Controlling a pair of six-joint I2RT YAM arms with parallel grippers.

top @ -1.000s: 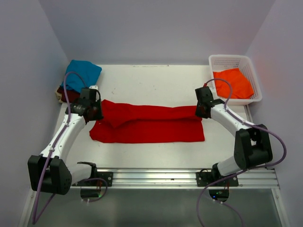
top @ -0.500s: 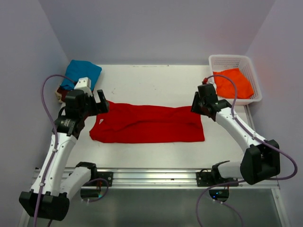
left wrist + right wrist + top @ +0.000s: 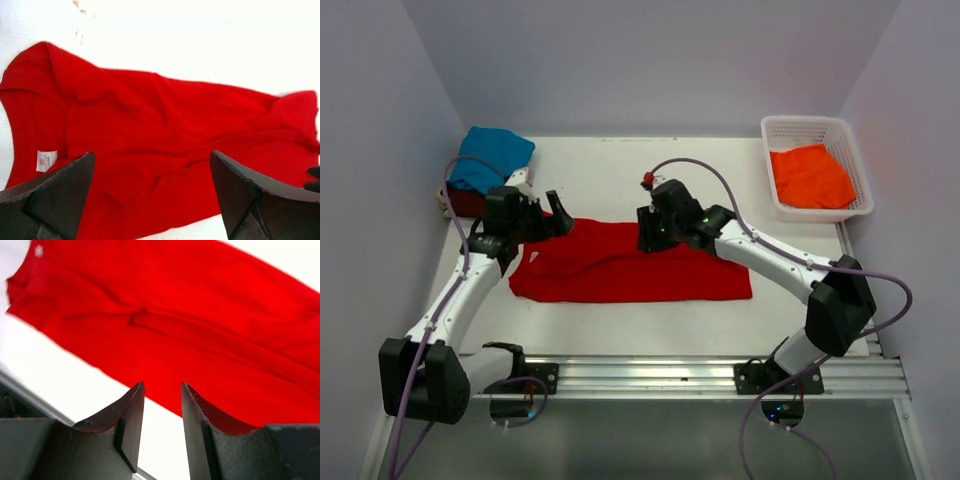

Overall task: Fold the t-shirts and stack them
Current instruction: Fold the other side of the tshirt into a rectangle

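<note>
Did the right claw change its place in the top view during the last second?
Yes. The right claw went left, away from the white basket, and now hangs over the far edge of the red t-shirt.

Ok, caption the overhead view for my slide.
Left gripper and right gripper poised over a red t-shirt on the table; teal shirt atop maroon shirt far left, orange shirt in basket.

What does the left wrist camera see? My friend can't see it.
A bright red t-shirt lies spread on a white table, its small white label at the left. The jaws of the left gripper stand wide open below, holding nothing.
</note>
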